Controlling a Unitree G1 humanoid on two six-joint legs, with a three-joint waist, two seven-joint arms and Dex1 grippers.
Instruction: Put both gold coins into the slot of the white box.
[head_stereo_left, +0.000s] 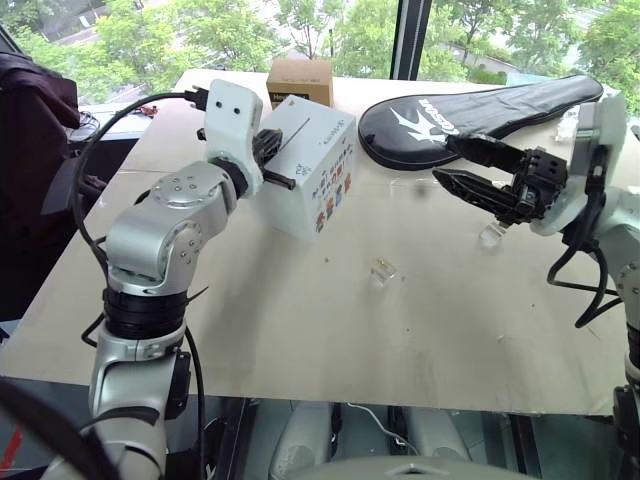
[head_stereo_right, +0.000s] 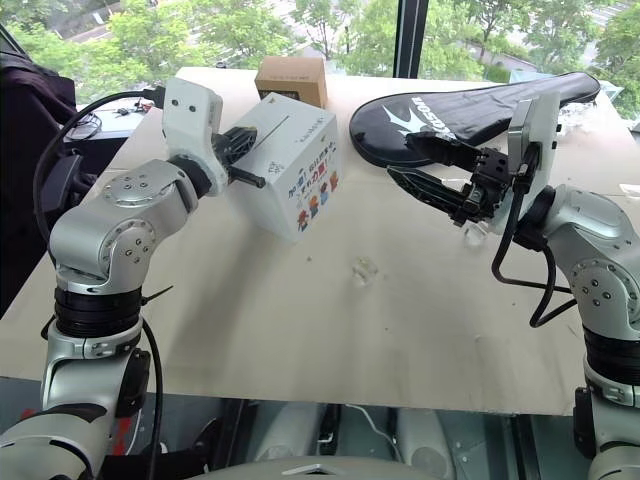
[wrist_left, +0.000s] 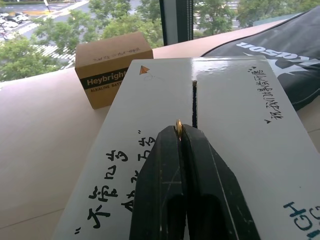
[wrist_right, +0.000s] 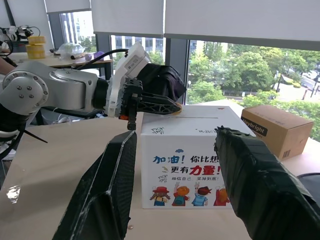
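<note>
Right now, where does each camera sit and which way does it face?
Head views (left and right eye): look forward and down over the table, both arms, the white box and a black racket cover.
Left wrist view: looks along the left gripper, shut on a gold coin just short of the slot.
Right wrist view: looks between the open right gripper at the box front and the left arm.
Shared: the white box and a brown carton.
</note>
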